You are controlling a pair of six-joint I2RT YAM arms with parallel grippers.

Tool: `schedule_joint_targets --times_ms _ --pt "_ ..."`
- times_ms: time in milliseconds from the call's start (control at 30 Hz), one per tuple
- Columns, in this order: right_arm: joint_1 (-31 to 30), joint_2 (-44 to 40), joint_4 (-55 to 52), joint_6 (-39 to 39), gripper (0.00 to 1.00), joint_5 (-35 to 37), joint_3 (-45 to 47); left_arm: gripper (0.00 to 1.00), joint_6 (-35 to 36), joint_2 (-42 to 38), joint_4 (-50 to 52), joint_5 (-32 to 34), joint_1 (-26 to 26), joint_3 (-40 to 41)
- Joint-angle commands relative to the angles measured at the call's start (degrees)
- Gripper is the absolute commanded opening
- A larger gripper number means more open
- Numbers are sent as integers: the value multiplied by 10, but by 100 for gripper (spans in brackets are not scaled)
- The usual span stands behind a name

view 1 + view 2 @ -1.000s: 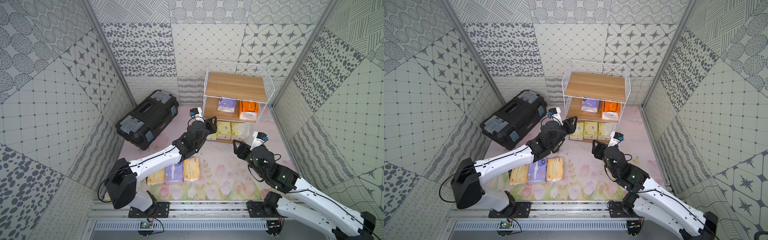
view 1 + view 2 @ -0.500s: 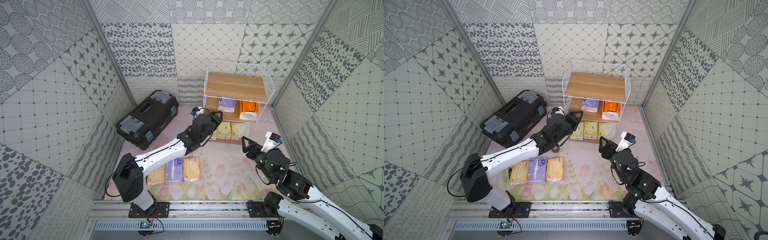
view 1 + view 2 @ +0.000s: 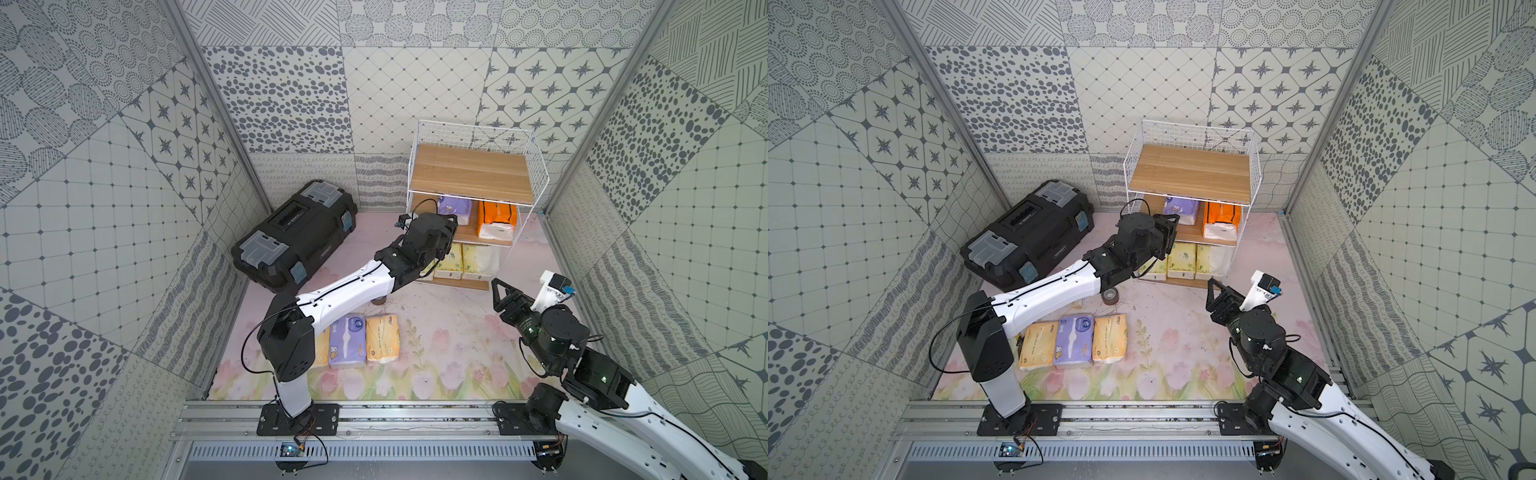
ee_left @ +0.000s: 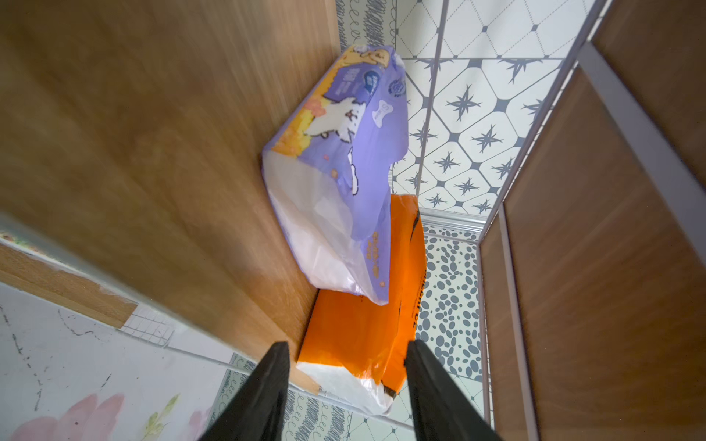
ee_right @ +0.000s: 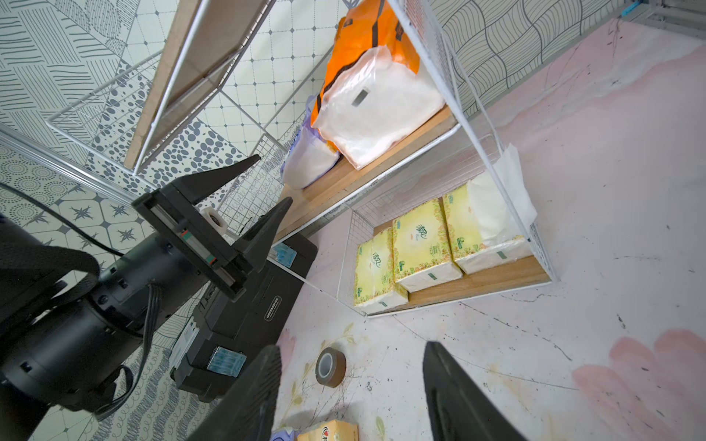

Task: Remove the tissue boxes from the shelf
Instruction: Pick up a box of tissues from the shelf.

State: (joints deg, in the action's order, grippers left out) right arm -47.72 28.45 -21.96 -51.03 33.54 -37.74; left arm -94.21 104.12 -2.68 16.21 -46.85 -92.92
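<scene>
The white wire shelf (image 3: 471, 176) with wooden boards stands at the back. Its middle tier holds a lavender tissue pack (image 4: 344, 160) and a bright orange one (image 4: 359, 324). Three yellow-green packs (image 5: 422, 244) lie on the bottom tier. My left gripper (image 4: 347, 347) is open at the front of the middle tier, its fingers short of the lavender pack. My right gripper (image 5: 352, 349) hangs open and empty above the floor, right of the shelf front (image 3: 496, 286). A lavender pack (image 3: 348, 340) and two pale orange packs (image 3: 382, 338) lie on the floor.
A big black toolbox (image 3: 295, 237) lies left of the shelf. A small brown tape roll (image 3: 1111, 296) sits on the floor under my left arm. Patterned walls close in on both sides, and a metal rail (image 3: 374, 415) runs along the front.
My left gripper has moved in toward the middle tier and opened wider. My right arm has drawn back to the right.
</scene>
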Motion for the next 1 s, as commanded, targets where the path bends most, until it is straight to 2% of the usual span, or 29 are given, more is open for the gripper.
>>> schedule_joint_targets --times_ms 0,433,967 --pt "3 -8 7 -1 63 3 5 52 -76 31 28 31 -2 -40" --pt "2 -15 4 -3 62 -10 7 52 -87 77 9 65 0 -84" --pt "3 -16 3 -8 62 -23 10 38 -86 103 -47 83 0 -87"
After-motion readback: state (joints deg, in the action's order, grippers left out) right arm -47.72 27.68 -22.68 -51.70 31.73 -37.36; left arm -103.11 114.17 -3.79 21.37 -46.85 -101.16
